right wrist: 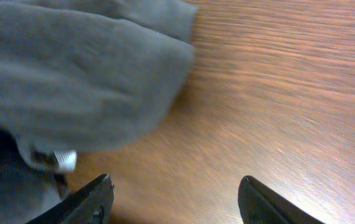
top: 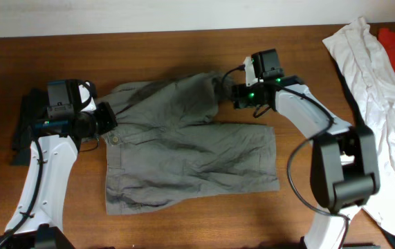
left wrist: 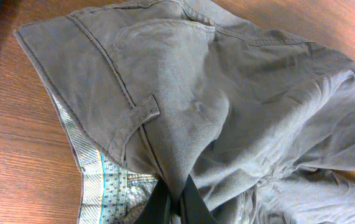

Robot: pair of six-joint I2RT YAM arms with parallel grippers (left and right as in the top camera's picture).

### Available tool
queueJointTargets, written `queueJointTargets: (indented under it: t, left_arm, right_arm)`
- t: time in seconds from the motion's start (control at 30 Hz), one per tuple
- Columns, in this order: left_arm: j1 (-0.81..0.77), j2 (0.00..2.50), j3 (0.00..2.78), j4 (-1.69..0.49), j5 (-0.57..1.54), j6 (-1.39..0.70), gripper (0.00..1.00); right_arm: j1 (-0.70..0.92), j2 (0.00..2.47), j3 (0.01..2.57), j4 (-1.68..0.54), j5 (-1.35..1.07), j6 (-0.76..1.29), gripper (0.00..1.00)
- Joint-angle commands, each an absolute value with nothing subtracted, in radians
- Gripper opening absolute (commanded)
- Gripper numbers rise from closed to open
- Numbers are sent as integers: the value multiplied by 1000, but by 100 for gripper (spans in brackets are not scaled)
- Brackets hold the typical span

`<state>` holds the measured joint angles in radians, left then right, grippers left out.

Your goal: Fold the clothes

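Shorts (top: pixel 190 149) on desk (top: pixel 183 48) —
Left pincer (left wrist: pixel 176 199) clamps waistband (left wrist: pixel 102 174); right pincer (right wrist: pixel 174 200) gapes empty — lone tug could bunch them.

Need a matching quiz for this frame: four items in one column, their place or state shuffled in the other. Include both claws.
Column 1
1. shorts
2. white garment
3. left claw
4. right claw

Column 2
a. open, holding nothing
b. heaped at far right
c. shut on cloth
d. spread out in the middle

Pairs: 1-d, 2-b, 3-c, 4-a
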<state>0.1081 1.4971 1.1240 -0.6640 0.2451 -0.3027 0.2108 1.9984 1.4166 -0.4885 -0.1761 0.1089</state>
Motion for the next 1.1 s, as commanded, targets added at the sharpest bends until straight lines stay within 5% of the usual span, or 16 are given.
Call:
queueJointTargets:
  t: [0.0,0.23,0.4,0.47,0.53,0.63,1.0,1.07]
  left_arm:
    - [112,1493,1132,-664,235,-297,1]
    - [112,1493,1132,-664,235,-297,1]
    - [112,1493,1132,-664,235,-297,1]
    - [112,1493,1132,-664,235,-297,1]
    - [112,1493,1132,-665,235,-297,1]
    - [112,1493,1132,-665,235,-297,1]
    - [112,1493,1132,-672,203,-297,1]
    - [112,1493,1132,-672,199,-297,1]
  right_arm:
    - [216,2069,1414,-414,-373,112,73]
    - [216,2105,1414,-296,-454,112,79]
    - [216,2107,1414,-272,-461,112,71]
    - [216,2115,1414,-268,-461,113,57]
    - [216,2123,1414,-269,-461,113,29]
    - [216,2133,1414,-268,-459,112,4]
    - [47,1934,1549,-467,-170,98,4]
    - [7,1894,1612,-526,-164,74,11]
